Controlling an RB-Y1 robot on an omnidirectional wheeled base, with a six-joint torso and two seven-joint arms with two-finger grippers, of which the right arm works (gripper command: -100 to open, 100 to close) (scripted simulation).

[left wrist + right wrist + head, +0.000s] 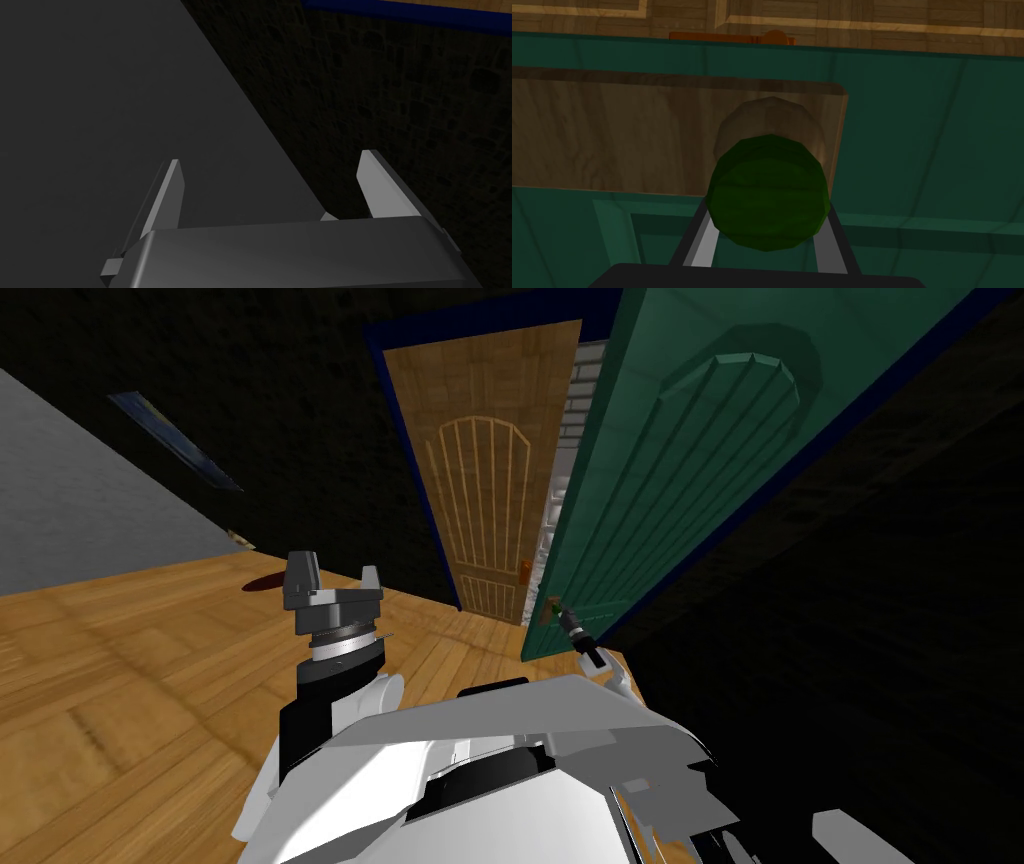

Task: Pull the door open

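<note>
Knob in right gripper; wooden door beyond.

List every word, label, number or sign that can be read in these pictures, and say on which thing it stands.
None: no text can be read anywhere.
The green panelled door, the brown wooden door with an arched panel, the round dark green knob and the wooden plate behind it bear no writing.

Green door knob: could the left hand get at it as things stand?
Probably not: the right hand is shut on the knob, a finger pressing each side. The left hand is open but held well away from the door, facing a wall.
</note>
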